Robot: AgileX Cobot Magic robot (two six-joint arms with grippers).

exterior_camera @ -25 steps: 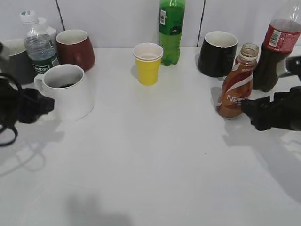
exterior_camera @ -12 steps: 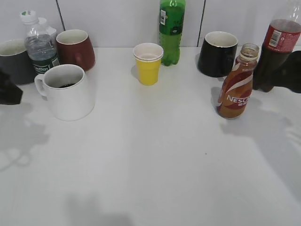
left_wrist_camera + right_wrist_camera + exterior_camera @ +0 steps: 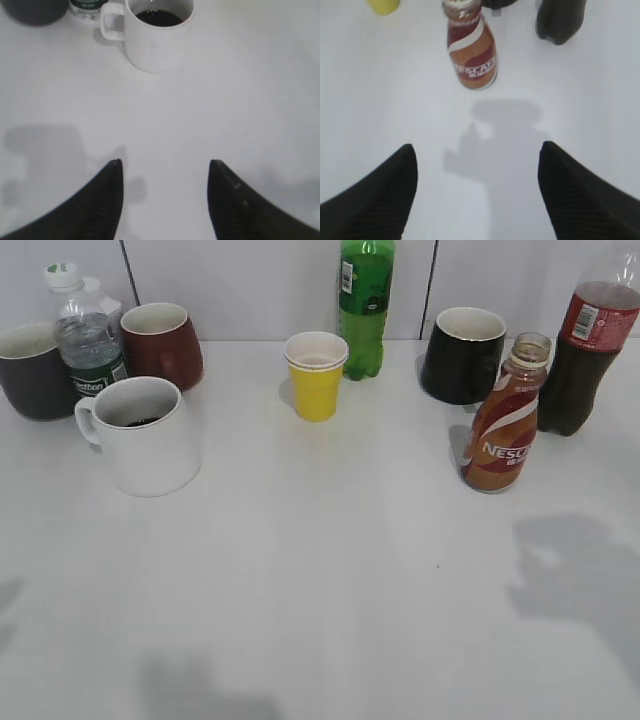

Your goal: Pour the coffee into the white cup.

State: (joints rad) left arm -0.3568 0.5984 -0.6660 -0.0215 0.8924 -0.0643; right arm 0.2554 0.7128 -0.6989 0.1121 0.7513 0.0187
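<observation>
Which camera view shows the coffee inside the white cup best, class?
The left wrist view: it looks down into the white cup, showing dark coffee. The exterior view shows only a dark sliver inside the cup. The right wrist view misses the cup entirely.

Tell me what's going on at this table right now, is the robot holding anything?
No, nothing is being held. Both arms are out of the exterior view; the left gripper and right gripper hang open over bare table. The coffee bottle stands upright with its cap off, near the black mug and the cola bottle. The white cup sits on the left with dark liquid already inside, so the pour looks done.
</observation>
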